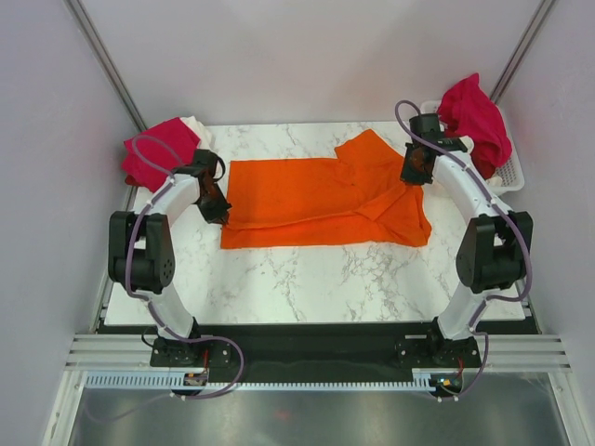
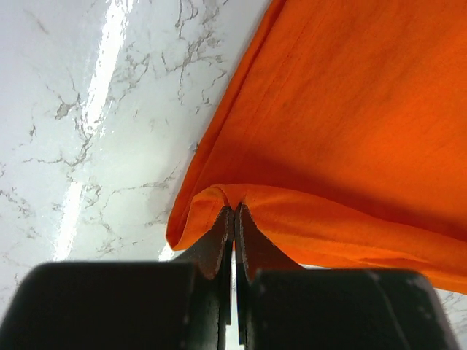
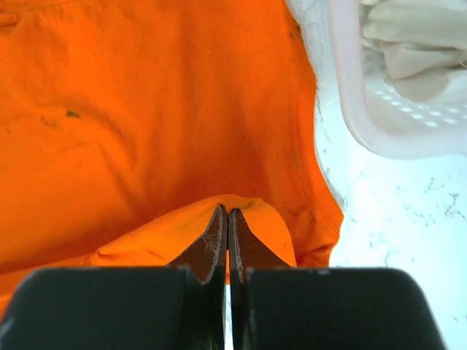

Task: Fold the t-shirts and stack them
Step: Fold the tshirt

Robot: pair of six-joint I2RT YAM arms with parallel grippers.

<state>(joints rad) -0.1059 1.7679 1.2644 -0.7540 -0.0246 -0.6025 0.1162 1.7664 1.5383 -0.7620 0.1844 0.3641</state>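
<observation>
Orange cloth fills both wrist views. The orange t-shirt (image 1: 325, 200) lies spread across the middle of the marble bench (image 1: 307, 279), its body mostly flat and its right part rumpled into folds.

The left tool (image 1: 216, 206) sits at the shirt's left edge. Its jaws are pressed together on a fold of the hem, which curls up around the fingertips in the left wrist view. The right tool (image 1: 416, 172) is at the shirt's right side, likewise clamped narrow on a raised ridge of the orange fabric.

A white slotted basket (image 1: 509, 177) stands at the far right corner of the bench, near the right tool. A crimson t-shirt (image 1: 476, 116) is heaped over its rim and pale cream cloth (image 3: 408, 44) lies inside. At the far left corner a pink-red t-shirt (image 1: 156, 153) lies crumpled, touching a white garment (image 1: 195, 125) beside it.
</observation>
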